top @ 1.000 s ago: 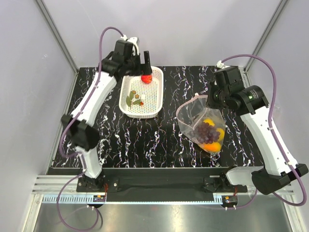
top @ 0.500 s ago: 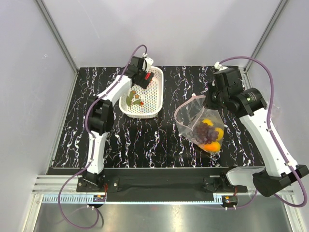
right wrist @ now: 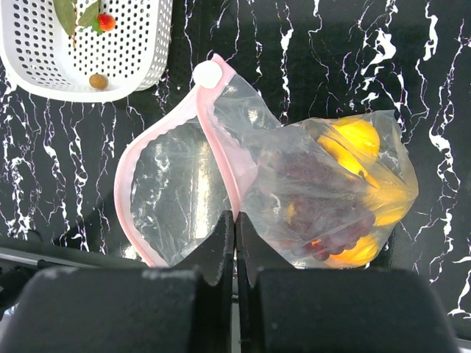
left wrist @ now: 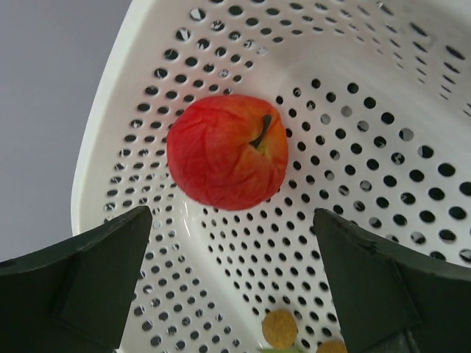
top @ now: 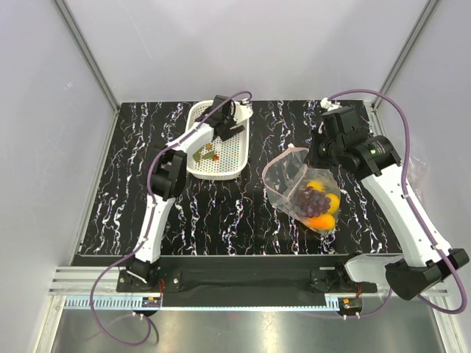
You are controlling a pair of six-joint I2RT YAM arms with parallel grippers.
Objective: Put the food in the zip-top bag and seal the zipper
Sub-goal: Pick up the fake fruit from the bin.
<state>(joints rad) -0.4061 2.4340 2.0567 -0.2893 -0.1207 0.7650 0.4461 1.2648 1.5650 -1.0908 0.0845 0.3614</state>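
Here, the left end effector (left wrist: 235, 294) hangs over the far end of the basket (left wrist: 96, 184). Its two fingers (left wrist: 81, 287) are spread wide apart and grip nothing. The apple (left wrist: 227, 151) lies on the perforated floor in the basket's curved corner, with its stem towards the wrist camera. It sits beyond the fingertips, in line with the gap between them, and neither finger touches it.

At the basket's other end lie a green piece (right wrist: 73, 13), a small red piece (right wrist: 105, 22) and a small brown ball (right wrist: 98, 81).

The bag (right wrist: 184, 191) rests on the black, white-veined tabletop (top: 132, 184), to the right of the basket and apart from it. The right end effector (right wrist: 235, 243) has its fingers pressed together, clamped on the bag at its mouth edge. The zipper (right wrist: 158, 132) is unsealed. Its pink strip bows into an open loop on the basket side, and a white slider (right wrist: 207, 73) sits at the loop's far tip.

The closed end of the bag holds dark grapes (right wrist: 324, 213) in the middle. Lemons (right wrist: 357, 136) lie against the far side of the grapes, and orange pieces (right wrist: 353, 250) lie on the near side. All of the fruit is bunched away from the mouth. The part of the bag just inside the loop is clear film, and the tabletop shows through it.
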